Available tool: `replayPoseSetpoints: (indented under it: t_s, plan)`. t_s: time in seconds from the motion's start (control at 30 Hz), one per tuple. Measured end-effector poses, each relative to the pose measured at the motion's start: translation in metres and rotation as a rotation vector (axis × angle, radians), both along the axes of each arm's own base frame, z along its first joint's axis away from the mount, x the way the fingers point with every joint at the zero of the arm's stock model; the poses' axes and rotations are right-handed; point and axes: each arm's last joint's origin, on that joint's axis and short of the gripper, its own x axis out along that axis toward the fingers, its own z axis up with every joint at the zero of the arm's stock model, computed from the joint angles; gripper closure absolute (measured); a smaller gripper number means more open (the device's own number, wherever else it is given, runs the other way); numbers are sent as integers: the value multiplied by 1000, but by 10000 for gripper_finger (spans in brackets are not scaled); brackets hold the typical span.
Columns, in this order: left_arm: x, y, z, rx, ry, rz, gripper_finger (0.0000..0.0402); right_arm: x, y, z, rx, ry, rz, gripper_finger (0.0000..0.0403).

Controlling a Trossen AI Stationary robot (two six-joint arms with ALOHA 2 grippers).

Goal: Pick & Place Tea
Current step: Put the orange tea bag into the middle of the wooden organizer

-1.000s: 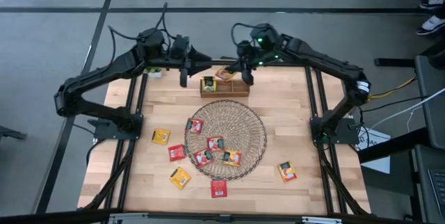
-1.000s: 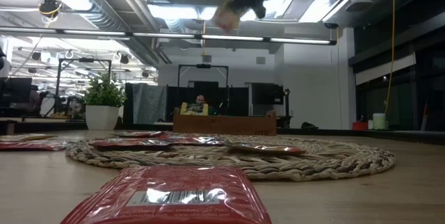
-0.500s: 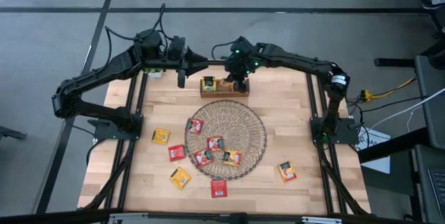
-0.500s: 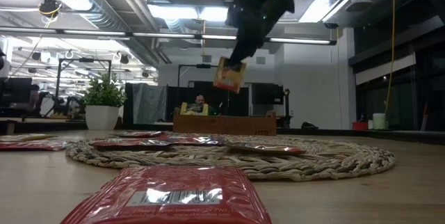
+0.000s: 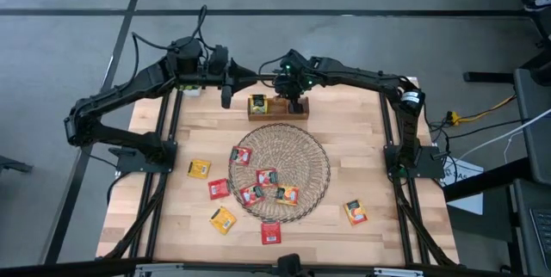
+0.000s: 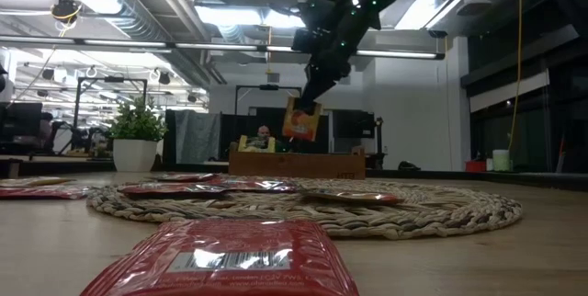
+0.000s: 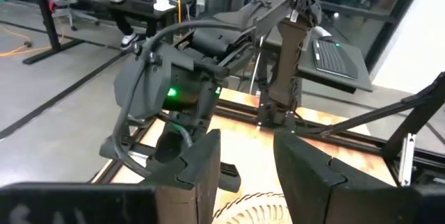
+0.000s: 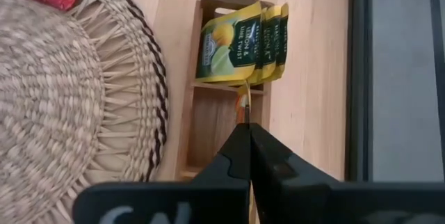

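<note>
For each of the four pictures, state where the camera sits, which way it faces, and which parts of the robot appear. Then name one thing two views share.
High: above the table, facing straight down; both arms, mat, wooden box.
Low: at tabletop height, facing level across the mat into the room; right hand holding an orange sachet.
Left wrist: on the left arm, facing the right arm; own fingers apart.
Right wrist: on the right arm, facing down into the box; own fingers shut on the sachet.
Shared: the box's yellow sachets, high and right wrist views.
</note>
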Motion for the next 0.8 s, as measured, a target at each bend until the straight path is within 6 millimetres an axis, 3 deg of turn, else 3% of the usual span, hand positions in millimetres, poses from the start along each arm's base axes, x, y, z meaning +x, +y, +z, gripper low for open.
replayPoseSetpoints:
  t_s: [0.8]
  plan:
    - [0, 1, 0, 36, 6, 43, 276, 7, -6, -16, -5, 12, -15, 403]
